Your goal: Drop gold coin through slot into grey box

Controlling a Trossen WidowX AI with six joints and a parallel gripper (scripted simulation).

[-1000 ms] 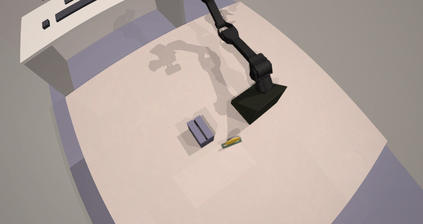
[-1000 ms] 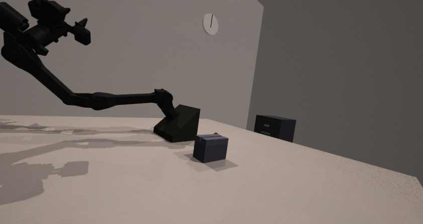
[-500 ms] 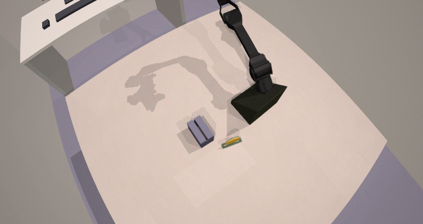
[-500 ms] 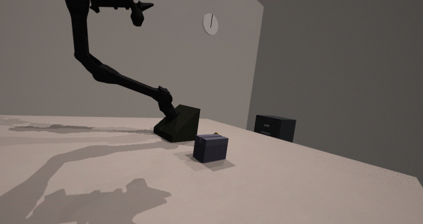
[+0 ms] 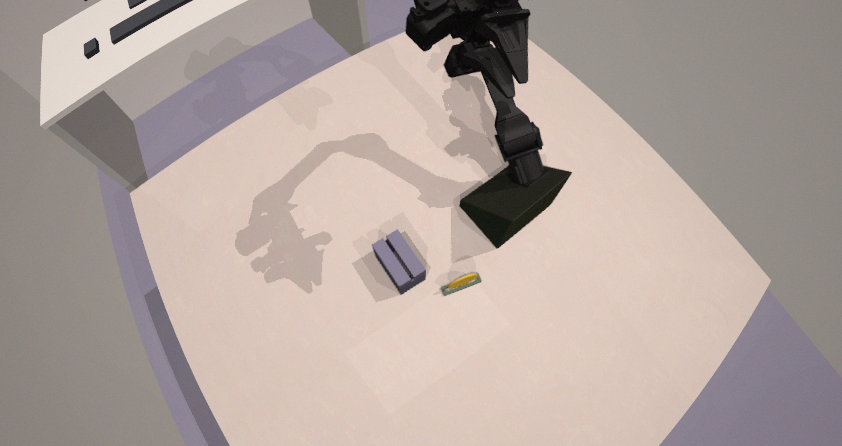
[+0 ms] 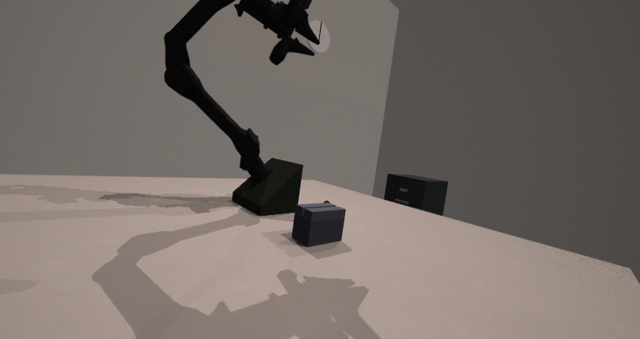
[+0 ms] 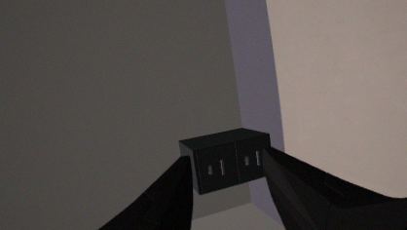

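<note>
The gold coin [image 5: 463, 279] stands on edge in the shallow green holder [image 5: 446, 291]. In the exterior view only the coin's top [image 6: 327, 201] shows behind the box, and the holder is hidden. The closed grey box [image 5: 409, 254] [image 6: 324, 229] stands beside the holder, its lid slot facing up. My gripper [image 5: 517, 88] [image 6: 315, 49] [image 7: 227, 161] is partly open and empty, high above the table and well away from coin and box. Neither coin nor box shows in the wrist view.
The arm's dark wedge-shaped base [image 5: 512, 201] [image 6: 280, 186] stands on the table [image 5: 618, 325] [image 6: 448, 283] near the box and holder. A white desk [image 5: 76, 83] is beyond the table's edge. A dark cabinet [image 6: 414, 193] [image 7: 219, 168] stands past another edge.
</note>
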